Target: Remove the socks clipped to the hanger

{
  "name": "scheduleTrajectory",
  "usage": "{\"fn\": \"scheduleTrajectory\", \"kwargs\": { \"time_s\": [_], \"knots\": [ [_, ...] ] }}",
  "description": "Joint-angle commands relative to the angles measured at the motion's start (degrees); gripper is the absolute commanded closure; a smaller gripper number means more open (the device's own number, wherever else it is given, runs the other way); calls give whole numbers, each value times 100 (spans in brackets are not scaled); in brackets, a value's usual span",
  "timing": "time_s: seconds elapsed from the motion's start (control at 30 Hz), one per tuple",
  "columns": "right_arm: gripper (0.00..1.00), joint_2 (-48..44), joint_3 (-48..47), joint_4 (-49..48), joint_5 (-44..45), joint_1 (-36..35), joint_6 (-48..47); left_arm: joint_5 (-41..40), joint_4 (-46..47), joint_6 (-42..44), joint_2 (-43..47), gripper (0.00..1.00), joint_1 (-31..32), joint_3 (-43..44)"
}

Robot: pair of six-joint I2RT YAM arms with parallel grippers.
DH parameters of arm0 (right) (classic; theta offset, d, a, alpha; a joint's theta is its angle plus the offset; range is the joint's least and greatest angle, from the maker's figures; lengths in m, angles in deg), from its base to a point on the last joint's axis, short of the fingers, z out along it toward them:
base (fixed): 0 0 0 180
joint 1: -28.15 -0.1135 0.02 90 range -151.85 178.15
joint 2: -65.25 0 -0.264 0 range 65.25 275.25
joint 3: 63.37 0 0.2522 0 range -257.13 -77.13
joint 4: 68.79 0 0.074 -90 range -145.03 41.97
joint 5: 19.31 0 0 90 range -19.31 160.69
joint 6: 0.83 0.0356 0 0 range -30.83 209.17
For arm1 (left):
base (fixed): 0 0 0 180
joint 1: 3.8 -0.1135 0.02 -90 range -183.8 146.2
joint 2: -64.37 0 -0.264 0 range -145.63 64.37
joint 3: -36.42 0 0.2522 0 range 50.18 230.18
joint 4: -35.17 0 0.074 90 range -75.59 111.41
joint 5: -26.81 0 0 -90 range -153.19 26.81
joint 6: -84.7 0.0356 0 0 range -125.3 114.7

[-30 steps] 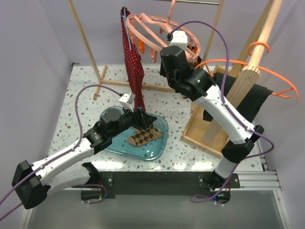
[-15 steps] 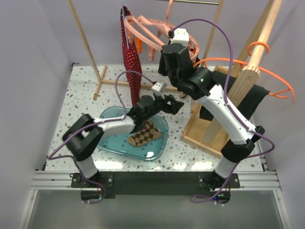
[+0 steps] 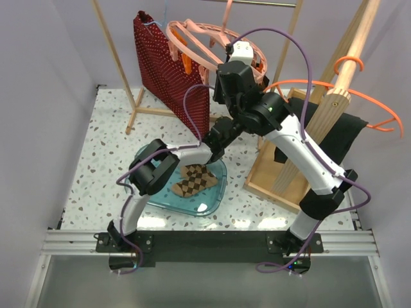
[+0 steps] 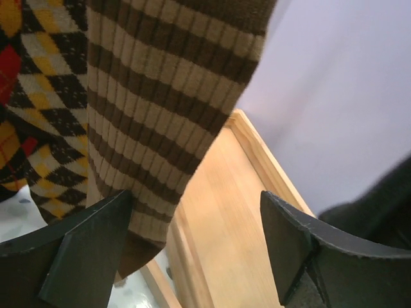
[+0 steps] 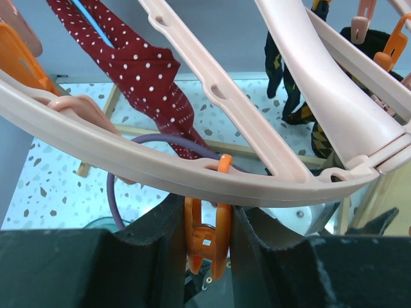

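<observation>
Counts, all placed off the pink hanger [image 5: 308, 70]:
- pink hanger: 1
- thin orange hanger [image 3: 350, 59], right of it: 1
- red dotted garment [image 3: 168, 64], left of it: 1
- black cloth [image 3: 334, 138], lower right: 1
- blue dish [image 3: 209, 204], below: 1
- checkered socks [image 3: 192, 181] in the dish: 1 or 2, can't separate them
- striped sock [image 4: 160, 96], hanging: 1
- dark argyle socks [image 4: 38, 96], hanging: at least 2
- orange pegs [image 5: 205, 237], under its rim: at least 3
</observation>
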Motion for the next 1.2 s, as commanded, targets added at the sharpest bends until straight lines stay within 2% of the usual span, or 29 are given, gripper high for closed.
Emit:
{"fn": "scheduleTrajectory", "kwargs": {
  "time_s": [0.0,0.07,0.17,0.27,0.33,0.43,0.47,0.5,0.53,0.67,0.9,1.03,1.17],
  "knots": [
    [88,-371,105,-177,-45,0,16,-657,499,438,-379,18,29,656],
    [88,-424,123,-168,-19,-9,8,-692,377,570,-589,19,29,1023],
    [87,-459,149,-142,-10,0,7,-780,183,711,-827,27,29,1402],
    [85,-485,193,-124,8,0,25,-806,148,799,-950,46,29,1649],
    [83,-486,210,-107,-18,0,43,-859,25,852,-995,52,29,1746],
    [82,-521,254,-107,-27,-9,51,-842,8,1001,-995,71,29,1790],
    [81,-529,272,-107,-19,-9,51,-790,-36,1019,-951,87,29,1782],
    [78,-529,307,-107,-18,-9,43,-781,-106,1010,-925,98,29,1747],
    [78,-538,307,-72,-18,-9,43,-737,-124,984,-776,100,29,1581],
    [72,-556,351,78,-19,0,-1,-246,-10,747,-91,100,29,781],
    [46,-670,395,446,-203,-9,-98,590,-405,377,1201,100,29,-379],
    [39,-819,448,666,-545,0,-151,801,-757,219,1904,100,11,-836],
    [36,-995,500,781,-862,-9,-256,1204,-1037,0,2213,100,-15,-969]
  ]
}}
